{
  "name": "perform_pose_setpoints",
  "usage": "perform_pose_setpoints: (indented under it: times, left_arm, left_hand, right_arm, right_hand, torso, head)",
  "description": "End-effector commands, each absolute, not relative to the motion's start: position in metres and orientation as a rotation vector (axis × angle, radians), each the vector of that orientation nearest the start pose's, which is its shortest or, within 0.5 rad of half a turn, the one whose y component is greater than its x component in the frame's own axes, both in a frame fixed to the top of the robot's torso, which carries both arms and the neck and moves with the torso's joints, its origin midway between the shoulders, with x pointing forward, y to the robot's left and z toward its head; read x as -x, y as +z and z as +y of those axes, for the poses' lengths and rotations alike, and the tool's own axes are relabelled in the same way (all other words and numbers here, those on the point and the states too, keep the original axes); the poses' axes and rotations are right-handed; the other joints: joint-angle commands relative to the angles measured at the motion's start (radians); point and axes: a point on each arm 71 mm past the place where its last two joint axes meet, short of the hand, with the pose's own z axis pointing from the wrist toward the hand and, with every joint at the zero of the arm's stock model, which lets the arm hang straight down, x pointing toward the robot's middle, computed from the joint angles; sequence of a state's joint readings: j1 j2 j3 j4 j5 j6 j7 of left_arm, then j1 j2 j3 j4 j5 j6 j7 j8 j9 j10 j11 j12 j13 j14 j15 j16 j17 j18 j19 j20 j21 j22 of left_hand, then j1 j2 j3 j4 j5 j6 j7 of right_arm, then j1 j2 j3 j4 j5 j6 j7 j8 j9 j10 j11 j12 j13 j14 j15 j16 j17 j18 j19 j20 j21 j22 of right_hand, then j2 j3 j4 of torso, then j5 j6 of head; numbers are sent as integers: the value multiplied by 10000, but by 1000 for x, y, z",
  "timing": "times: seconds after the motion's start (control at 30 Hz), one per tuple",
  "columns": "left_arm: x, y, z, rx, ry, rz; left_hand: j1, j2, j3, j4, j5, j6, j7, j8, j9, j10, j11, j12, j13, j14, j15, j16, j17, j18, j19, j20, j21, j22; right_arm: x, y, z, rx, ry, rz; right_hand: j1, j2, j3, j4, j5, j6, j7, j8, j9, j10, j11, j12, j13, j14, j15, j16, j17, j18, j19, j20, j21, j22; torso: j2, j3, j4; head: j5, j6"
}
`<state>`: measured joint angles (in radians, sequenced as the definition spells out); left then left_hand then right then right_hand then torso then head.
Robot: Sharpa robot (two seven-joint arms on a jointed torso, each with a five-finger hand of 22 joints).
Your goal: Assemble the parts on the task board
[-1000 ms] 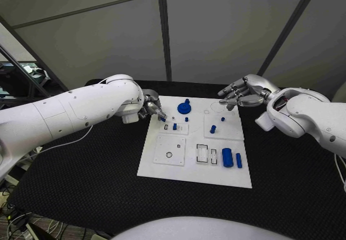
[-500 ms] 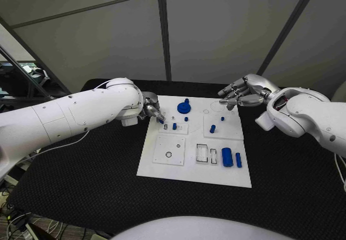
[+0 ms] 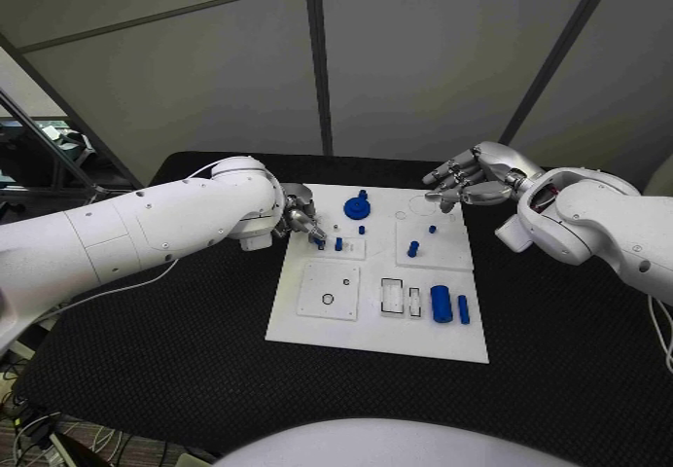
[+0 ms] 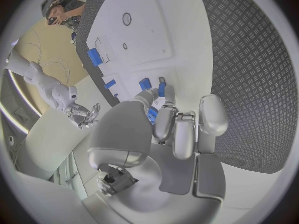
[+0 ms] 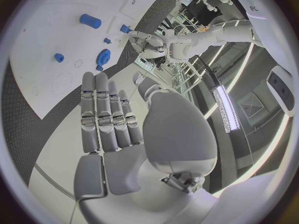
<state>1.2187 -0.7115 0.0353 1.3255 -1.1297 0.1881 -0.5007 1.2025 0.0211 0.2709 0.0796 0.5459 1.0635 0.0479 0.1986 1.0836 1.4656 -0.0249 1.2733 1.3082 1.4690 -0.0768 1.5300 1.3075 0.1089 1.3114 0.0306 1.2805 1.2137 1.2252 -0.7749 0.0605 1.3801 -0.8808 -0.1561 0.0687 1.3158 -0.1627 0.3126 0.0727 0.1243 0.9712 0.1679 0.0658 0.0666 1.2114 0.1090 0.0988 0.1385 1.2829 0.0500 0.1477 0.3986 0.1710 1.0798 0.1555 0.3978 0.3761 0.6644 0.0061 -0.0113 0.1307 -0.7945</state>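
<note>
Task board [image 3: 316, 326], white plate, is lying mid-frame in head view on the black table [image 3: 155, 360]. Left arm is coming in from the left edge; left hand [image 3: 299, 216] is hovering at the board's upper-left corner, fingers curled down. In left wrist view the fingertips [image 4: 161, 90] are pinching a small blue part [image 4: 162, 89] just above the board surface, so the hand is gripping that part; whether the part is touching the board, can't tell. In head view a bit of blue [image 3: 318, 244] is showing right under those fingers, beside a small blue peg [image 3: 338, 244] standing in the upper-left sub-plate.

Right hand [image 3: 470, 178] is hanging at the upper right of the frame, just past the board's top-right corner, above the table. Right wrist view is showing its fingers [image 5: 104, 115] lying straight, side by side, nothing in them: hand open, holding nothing.

Other parts on the board: round blue knob [image 3: 358, 207] near top centre; tiny blue pin [image 3: 362, 231] just below it; small peg [image 3: 432, 232] and a taller blue peg [image 3: 414, 250] on the upper-right sub-plate; big blue cylinder [image 3: 442, 305] lying at lower right w/ a thin blue bar [image 3: 464, 309] just beside it. Lower-left sub-plate is bearing a black ring mark [image 3: 327, 300]; two rectangular slots [image 3: 394, 298] are sitting between it and the cylinder.
</note>
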Motion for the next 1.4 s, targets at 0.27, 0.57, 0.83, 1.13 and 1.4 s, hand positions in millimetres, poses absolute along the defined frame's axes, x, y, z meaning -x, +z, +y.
perform_pose_setpoints:
  times: [0.27,0.57,0.83,1.13,1.4]
  left_arm:
    - [-518,-208,201,1557,-3799,22863]
    - [-519,-209,202,1545,-3675,22908]
    - [-520,-209,204,1468,-3500,22863]
    - [-518,-210,203,1266,-3421,23080]
    - [-518,-210,203,1231,-3395,23124]
  left_hand:
    - [18,108,1397,-1326,66,158,-93,44,3,299,-53,30,1679,900,-71,35,2241,-159,84,-5,44,1]
    - [17,100,1404,-1337,70,159,-94,46,5,297,-55,16,1674,901,-71,39,2245,-157,77,-6,36,-8]
    - [16,96,1411,-1348,73,161,-96,49,7,300,-56,26,1677,904,-72,46,2252,-159,85,-6,44,3]
    - [10,75,1454,-1404,112,184,-101,68,23,311,-59,41,1679,909,-75,61,2268,-159,83,-10,39,3]
    - [5,72,1460,-1410,120,189,-101,72,25,307,-58,21,1672,908,-75,57,2264,-158,79,-11,35,-1]
  right_arm:
    - [-524,-150,-201,-2851,10840,17330]
    - [-524,-150,-201,-2851,10838,17330]
    - [-524,-150,-201,-2849,10841,17329]
    - [-524,-150,-201,-2843,10846,17339]
    - [-525,-150,-201,-2837,10853,17349]
  right_hand:
    - [-93,22,-50,-36,35,25,43,-9,5,49,-17,-54,-12,93,-1,-50,-16,109,42,7,-66,-12]
    - [-93,22,-50,-36,35,25,43,-9,5,49,-17,-54,-12,93,-1,-50,-16,109,42,7,-66,-12]
    - [-93,22,-50,-36,35,25,43,-9,5,49,-17,-54,-12,93,-1,-50,-16,109,42,7,-66,-12]
    - [-93,22,-50,-36,35,25,43,-9,5,49,-17,-54,-12,93,-1,-50,-16,109,42,7,-66,-12]
    - [-93,22,-50,-36,35,25,43,-9,5,49,-17,-54,-12,93,-1,-50,-16,109,42,7,-66,-12]
  torso:
    - [6,5,-14]
    - [5,3,-6]
    - [4,2,-6]
    - [-1,2,-1]
    - [-1,5,-4]
  head:
    - [4,-4]
    - [-10,-17]
    - [-11,-25]
    - [-1,-47]
    - [17,-40]
